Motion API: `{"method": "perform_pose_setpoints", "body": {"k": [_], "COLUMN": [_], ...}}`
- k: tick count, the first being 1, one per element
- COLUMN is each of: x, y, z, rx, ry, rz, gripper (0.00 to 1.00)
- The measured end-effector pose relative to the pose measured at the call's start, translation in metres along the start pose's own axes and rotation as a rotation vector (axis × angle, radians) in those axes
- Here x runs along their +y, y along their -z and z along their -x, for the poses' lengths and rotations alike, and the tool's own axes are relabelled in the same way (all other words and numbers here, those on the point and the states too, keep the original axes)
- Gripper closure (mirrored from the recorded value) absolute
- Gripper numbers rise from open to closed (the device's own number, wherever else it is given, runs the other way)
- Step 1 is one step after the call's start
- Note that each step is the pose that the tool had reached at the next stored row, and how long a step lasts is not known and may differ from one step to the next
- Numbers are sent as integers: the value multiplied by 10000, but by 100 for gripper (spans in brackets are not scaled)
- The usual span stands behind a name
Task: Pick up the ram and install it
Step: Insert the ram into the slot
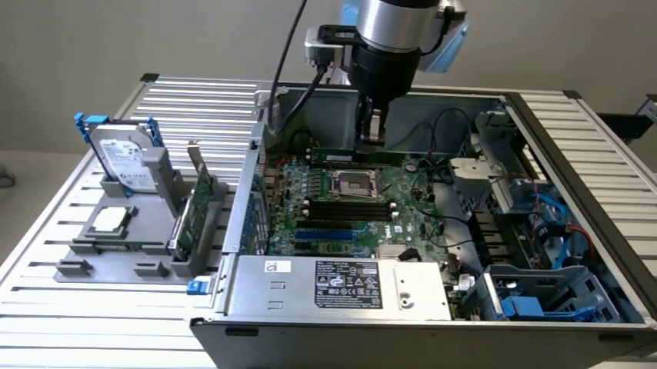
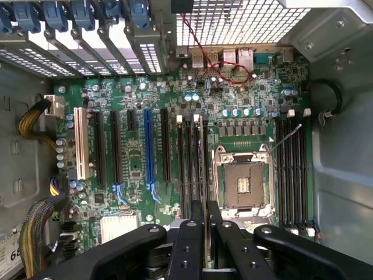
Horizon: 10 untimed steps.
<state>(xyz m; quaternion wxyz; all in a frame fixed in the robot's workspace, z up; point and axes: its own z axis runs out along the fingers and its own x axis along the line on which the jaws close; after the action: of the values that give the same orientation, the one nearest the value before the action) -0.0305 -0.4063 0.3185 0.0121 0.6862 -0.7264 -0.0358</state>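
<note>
The ram point(image 1: 334, 156) is a long thin green stick, and my gripper point(image 1: 371, 142) is shut on its middle. It hangs level, low inside the open computer case point(image 1: 575, 177), just beyond the CPU socket point(image 1: 355, 183) over the black slots there. Whether it touches a slot I cannot tell. From the wrist the ram point(image 2: 204, 169) shows edge-on, a thin line running out from between the two black fingers point(image 2: 192, 233) of the gripper point(image 2: 205, 205). It lies along the black slots beside the CPU socket point(image 2: 242, 184).
On the slatted table to the exterior view's left, a grey rack point(image 1: 123, 257) holds a hard drive point(image 1: 123, 161), an upright green expansion card point(image 1: 197, 207) and a CPU chip point(image 1: 111, 221). The power supply point(image 1: 339, 284) fills the case's near side. A drive cage with blue cables point(image 1: 544, 223) is on the right.
</note>
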Motion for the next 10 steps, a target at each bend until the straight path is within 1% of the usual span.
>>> {"method": "perform_pose_setpoints", "body": {"k": [10], "x": [-12], "y": [-181], "z": [-17], "rx": [1], "ry": [1], "rz": [-2], "gripper": [85]}}
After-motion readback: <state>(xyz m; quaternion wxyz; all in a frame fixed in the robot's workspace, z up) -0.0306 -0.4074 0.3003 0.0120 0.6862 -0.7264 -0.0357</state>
